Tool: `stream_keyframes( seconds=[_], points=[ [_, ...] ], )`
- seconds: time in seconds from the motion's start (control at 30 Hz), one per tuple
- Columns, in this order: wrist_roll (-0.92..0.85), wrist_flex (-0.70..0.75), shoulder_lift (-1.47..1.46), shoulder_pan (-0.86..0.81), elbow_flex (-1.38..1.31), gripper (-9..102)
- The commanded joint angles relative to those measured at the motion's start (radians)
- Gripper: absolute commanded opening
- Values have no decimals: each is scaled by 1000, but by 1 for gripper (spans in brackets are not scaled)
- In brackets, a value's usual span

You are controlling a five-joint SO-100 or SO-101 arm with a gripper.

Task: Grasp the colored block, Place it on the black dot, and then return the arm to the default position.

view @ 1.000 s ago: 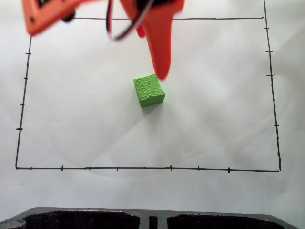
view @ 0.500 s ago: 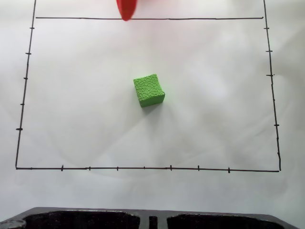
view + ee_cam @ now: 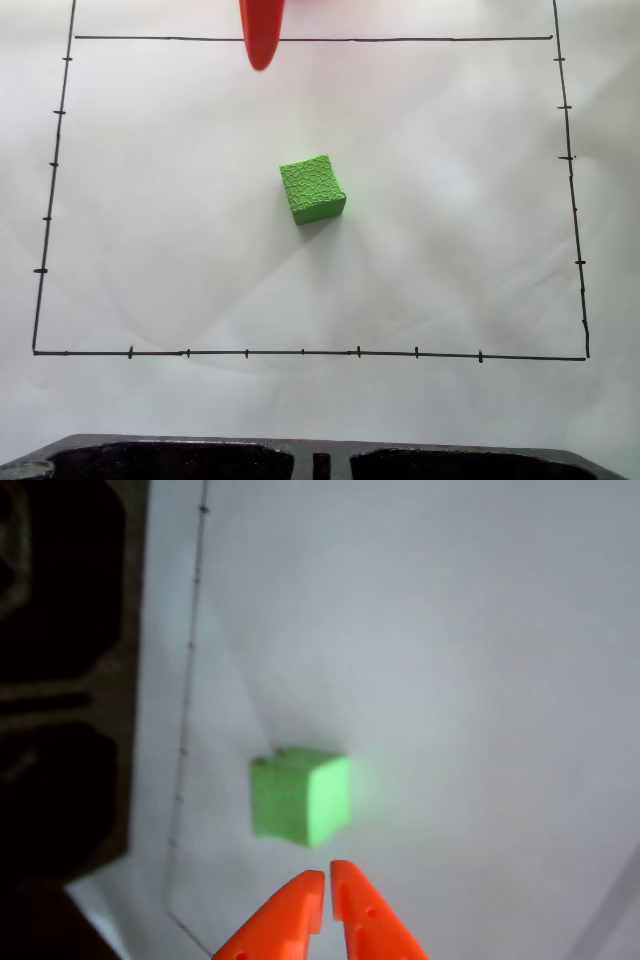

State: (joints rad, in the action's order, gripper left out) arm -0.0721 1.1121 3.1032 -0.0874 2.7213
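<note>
The colored block (image 3: pixel 312 189), a bright green crackle-textured cube, sits alone on the white paper near the middle of the drawn rectangle. An orange finger (image 3: pixel 262 38) of the arm pokes in from the top edge, well above and left of the block and clear of it. In the wrist view my gripper (image 3: pixel 326 878) points up from the bottom edge, its two orange tips pressed together with nothing between them. The block (image 3: pixel 298 798) lies just beyond those tips, untouched. The black dot is hidden from both views.
A thin black border line (image 3: pixel 300 352) with tick marks frames the paper. A dark moulded black tray (image 3: pixel 170 460) runs along the bottom edge of the fixed view and shows as a dark shape (image 3: pixel 60 680) at the left of the wrist view.
One second ago the arm hung right over the block with a finger at its top corner. It has pulled back to the top edge, then dipped slightly. The block stayed put.
</note>
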Motion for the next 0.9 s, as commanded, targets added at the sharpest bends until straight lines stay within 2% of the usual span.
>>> stream_keyframes(
  seconds=[0.0, 0.23, 0.53, 0.87],
  points=[
    [8, -61, 54, -5, 43, 0],
    [14, -166, 137, -3, 198, 0],
    [55, -218, 161, -18, 316, 0],
    [89, -216, 164, -6, 319, 0]
  ],
)
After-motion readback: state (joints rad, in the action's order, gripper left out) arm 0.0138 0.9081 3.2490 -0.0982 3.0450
